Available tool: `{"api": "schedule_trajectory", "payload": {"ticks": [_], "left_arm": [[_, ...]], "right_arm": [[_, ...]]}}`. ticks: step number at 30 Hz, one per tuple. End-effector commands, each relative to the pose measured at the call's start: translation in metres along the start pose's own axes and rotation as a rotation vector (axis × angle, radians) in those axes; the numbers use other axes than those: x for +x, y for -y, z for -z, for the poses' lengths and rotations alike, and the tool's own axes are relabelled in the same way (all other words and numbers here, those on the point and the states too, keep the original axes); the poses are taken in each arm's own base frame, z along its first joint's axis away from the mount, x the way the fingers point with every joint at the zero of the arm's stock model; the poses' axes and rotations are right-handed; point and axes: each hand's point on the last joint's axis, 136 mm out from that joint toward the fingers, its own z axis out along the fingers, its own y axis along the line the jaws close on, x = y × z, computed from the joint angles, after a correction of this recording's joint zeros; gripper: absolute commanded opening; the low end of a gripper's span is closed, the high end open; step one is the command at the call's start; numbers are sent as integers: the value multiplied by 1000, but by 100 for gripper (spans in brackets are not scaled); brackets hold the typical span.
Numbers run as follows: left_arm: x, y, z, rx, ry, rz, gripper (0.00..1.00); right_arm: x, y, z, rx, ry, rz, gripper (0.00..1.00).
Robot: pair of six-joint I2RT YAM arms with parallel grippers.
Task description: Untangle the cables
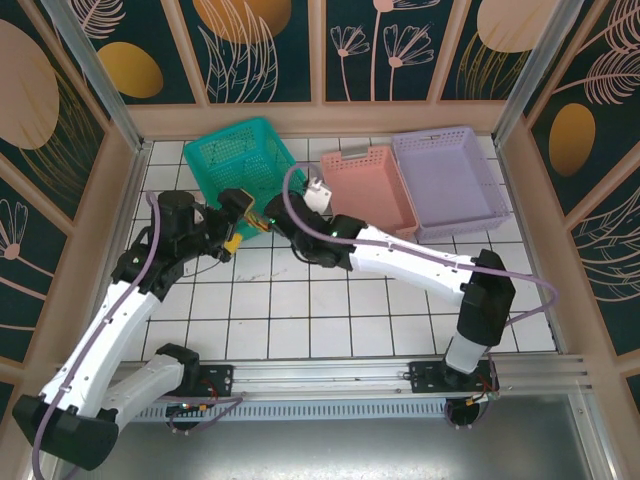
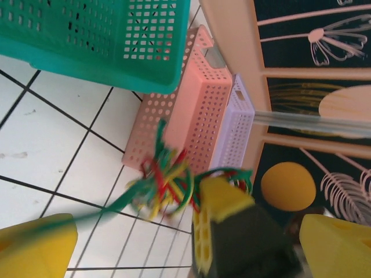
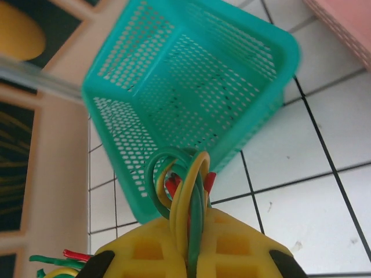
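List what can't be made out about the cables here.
- Left wrist view: the cables are motion-blurred; single strands and knots cannot be traced.
- Right wrist view: the right hand, shut on them, hides their lower run between its fingers.
- Top view: beside the green basket, they are too small to tell apart.

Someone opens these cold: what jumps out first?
The knot of yellow, green and red cables, pinched in the right gripper just in front of the teal basket. Next, the left gripper open wide beside it. The pink basket and the lilac basket sit side by side at the back right.
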Motion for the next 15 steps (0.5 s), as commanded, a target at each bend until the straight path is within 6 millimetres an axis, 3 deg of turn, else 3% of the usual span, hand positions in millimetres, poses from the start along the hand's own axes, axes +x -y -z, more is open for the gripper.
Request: {"api": "schedule_trajectory", "payload": {"ticks": [1, 2, 5, 9, 13, 15], "left_arm": [[0, 11, -10, 26, -27, 119, 98], [1, 21, -10, 36, -42, 116, 99], [1, 19, -16, 3, -41, 111, 96], [-1, 8, -24, -31, -28, 135, 87], [2, 18, -34, 25, -34, 173, 72], [4, 18, -42, 23, -38, 177, 70]], "right_arm": [[-36, -27, 15, -47, 173, 165, 0], [-39, -31, 17, -59, 182, 176, 0], [-49, -42, 22, -93, 196, 201, 0], [-58, -49, 24, -128, 178, 192, 0], [-61, -55, 27, -170, 147, 177, 0], [-60, -52, 25, -166, 128, 170, 0]]}}
